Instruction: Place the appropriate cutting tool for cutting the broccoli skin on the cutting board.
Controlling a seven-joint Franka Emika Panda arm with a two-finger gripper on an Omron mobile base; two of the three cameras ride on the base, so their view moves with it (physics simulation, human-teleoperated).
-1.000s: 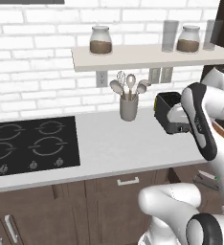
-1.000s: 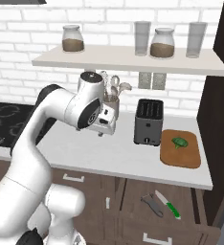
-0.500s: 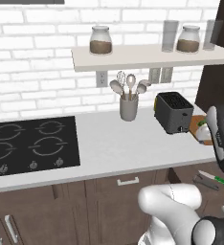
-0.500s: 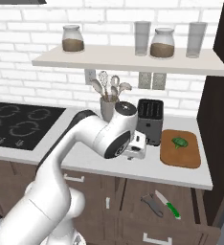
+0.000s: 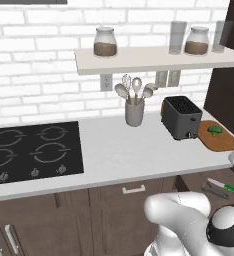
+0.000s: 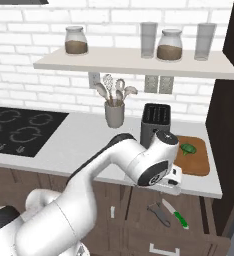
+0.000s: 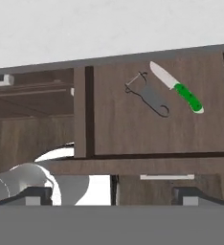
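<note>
Arm: it has swung from in front of the toaster (image 6: 154, 119), down past the tabletop (image 5: 139, 150) edge, and now hangs over an open drawer (image 7: 157, 110) below the right end. That looks like the reach for the tool beginning, with nothing picked up yet.
Tabletop: white, with a black hob at the left, a utensil crock in the middle, then the toaster.
Board: (image 6: 194, 156) orange-brown, flat on the tabletop at the far right, just beside the toaster.
Broccoli: (image 6: 188, 148) a small dark-green floret lying on the board.
End effector: (image 7: 112, 194) its two dark tips sit well apart with nothing between them, so it is released and empty.
Knife: (image 7: 177, 87) in the drawer, green handle and pale blade. In the hand view its long axis runs on a diagonal, blade tip to the upper left, handle end to the lower right.
Grey tool: (image 7: 150, 94) dark, slim, lying just beside the knife on its blade side, roughly parallel, apparently not touching.
</note>
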